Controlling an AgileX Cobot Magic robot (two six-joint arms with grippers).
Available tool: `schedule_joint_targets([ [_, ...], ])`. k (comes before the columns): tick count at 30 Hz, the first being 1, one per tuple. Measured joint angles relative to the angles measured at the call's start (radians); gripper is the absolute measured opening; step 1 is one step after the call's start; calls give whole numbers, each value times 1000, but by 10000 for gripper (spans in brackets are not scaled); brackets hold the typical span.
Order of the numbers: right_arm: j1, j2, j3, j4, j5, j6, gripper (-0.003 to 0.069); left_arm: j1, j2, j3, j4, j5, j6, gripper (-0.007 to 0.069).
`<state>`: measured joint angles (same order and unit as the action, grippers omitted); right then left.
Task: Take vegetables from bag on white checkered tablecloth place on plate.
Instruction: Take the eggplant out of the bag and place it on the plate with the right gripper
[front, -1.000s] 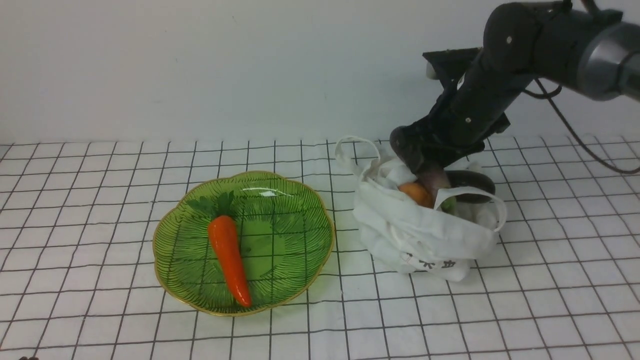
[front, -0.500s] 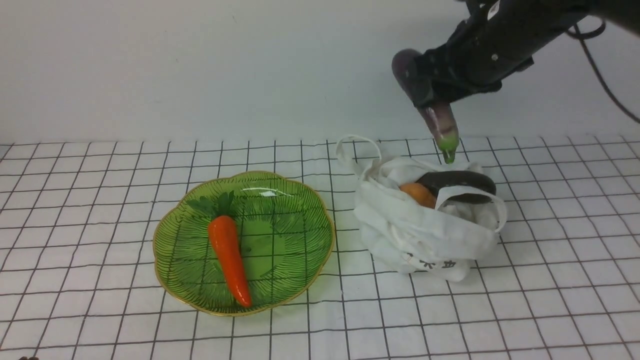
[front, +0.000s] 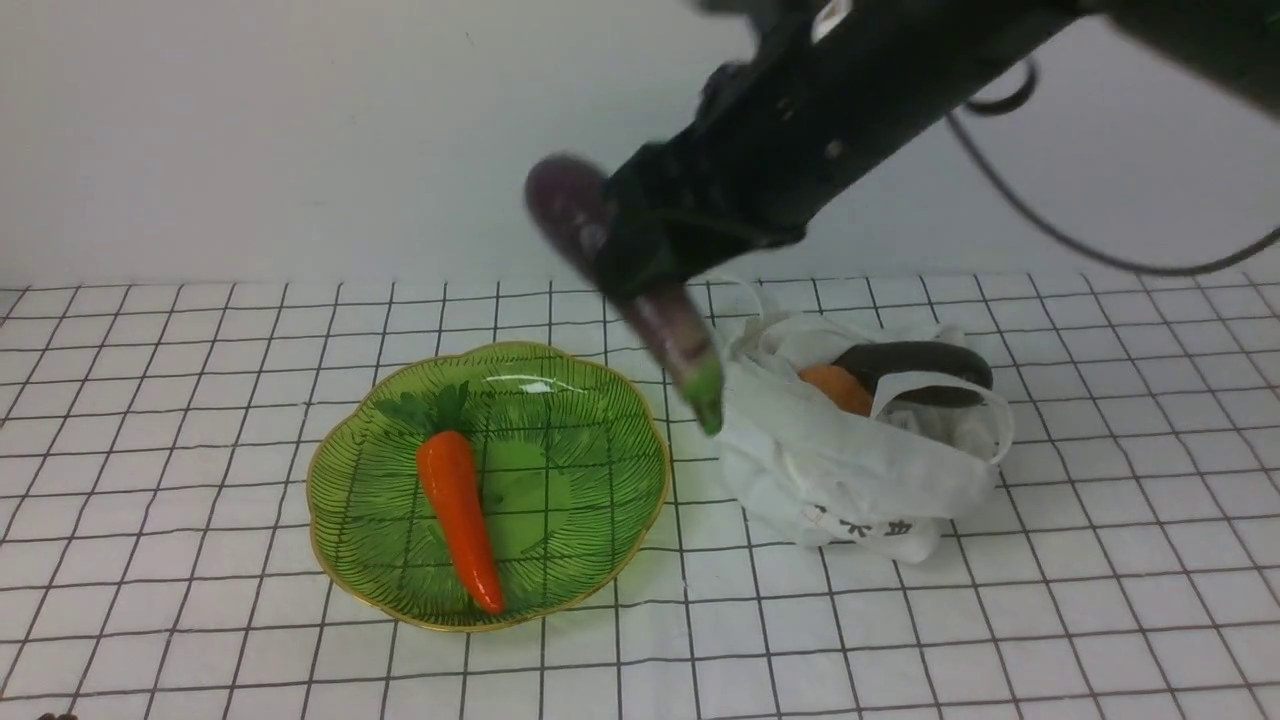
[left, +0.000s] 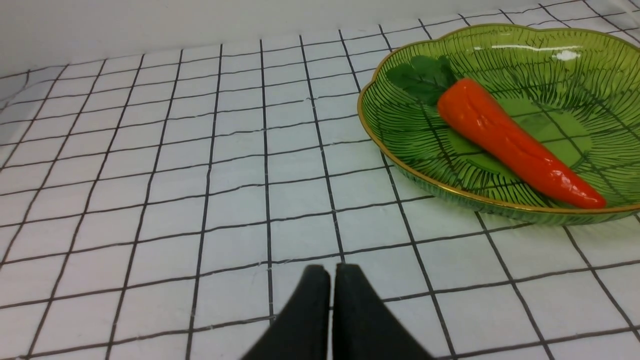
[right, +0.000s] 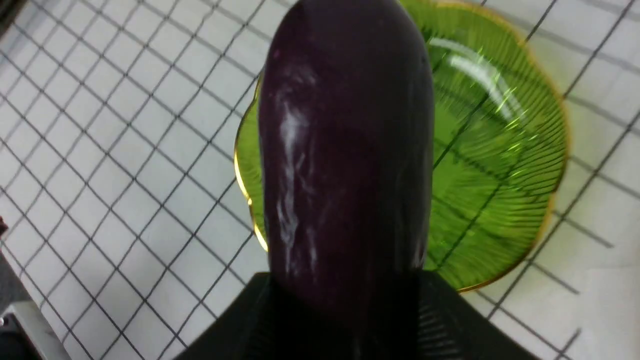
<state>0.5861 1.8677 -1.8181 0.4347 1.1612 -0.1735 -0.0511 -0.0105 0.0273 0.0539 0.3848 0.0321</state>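
Right gripper (right: 345, 295): pinched eggplant (front: 635, 285), tilted, in midair.
Left gripper (left: 332, 315): fingertips nearly met; couldn't tell if fully pressed together.
Plate (front: 590, 490): held carrot (front: 460, 520).
Bag (front: 850, 470): dark oblong vegetable (front: 915, 372) touched orange one (front: 838, 388).

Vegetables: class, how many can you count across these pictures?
4: a carrot on the plate, an eggplant in the right gripper, a black one and an orange one in the bag. More may be hidden.
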Motion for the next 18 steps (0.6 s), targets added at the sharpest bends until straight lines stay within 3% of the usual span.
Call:
schedule_joint_targets([
  [6,50,147,0,-10,-42,18,310,0,0,0,0,0,0,-8],
  [14,50,318,1,0,-161,136,311,0,0,0,0,0,0,-8],
  [17,50,325,1,3,-203,142,342,0,0,0,0,0,0,-8],
  [18,50,325,0,6,-223,144,382,0,0,0,0,0,0,-8],
])
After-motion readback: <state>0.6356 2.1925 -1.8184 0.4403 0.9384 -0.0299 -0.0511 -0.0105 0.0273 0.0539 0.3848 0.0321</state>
